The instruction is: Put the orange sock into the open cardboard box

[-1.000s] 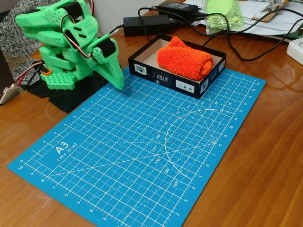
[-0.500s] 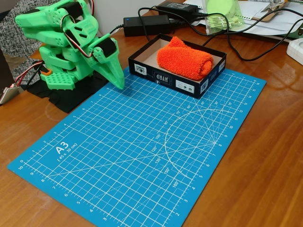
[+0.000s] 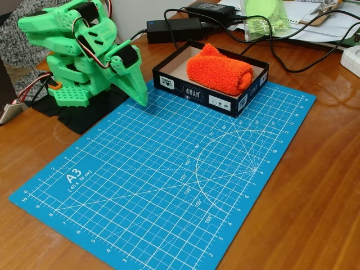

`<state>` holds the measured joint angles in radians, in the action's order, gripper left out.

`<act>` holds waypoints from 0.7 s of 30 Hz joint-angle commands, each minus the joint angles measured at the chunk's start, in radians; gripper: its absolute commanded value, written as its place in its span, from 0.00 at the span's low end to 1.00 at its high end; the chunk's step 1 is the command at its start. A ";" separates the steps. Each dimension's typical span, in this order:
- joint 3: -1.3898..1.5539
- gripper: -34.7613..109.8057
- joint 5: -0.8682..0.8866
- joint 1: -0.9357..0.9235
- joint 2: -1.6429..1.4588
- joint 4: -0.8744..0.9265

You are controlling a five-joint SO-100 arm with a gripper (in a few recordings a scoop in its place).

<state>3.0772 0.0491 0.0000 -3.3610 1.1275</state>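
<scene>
The orange sock [image 3: 219, 73], a fuzzy rolled bundle, lies inside the open cardboard box [image 3: 197, 94], which is dark outside with small white labels and stands at the far edge of the blue cutting mat. My green arm is folded at the left. Its gripper [image 3: 140, 100] points down at the mat's far left corner, left of the box and apart from it, shut with nothing in it.
A blue A3 cutting mat [image 3: 169, 180] covers the wooden table. Behind the box lie black power adapters [image 3: 175, 29] with cables, a green translucent object [image 3: 261, 17] and papers. A white object [image 3: 351, 59] sits at the right edge.
</scene>
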 commanded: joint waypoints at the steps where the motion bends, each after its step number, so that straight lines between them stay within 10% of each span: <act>1: -0.003 0.24 0.011 -0.011 -0.015 -0.006; 21: -0.003 0.24 0.014 -0.012 -0.015 -0.008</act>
<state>3.0772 0.0491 0.0000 -3.3610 1.1275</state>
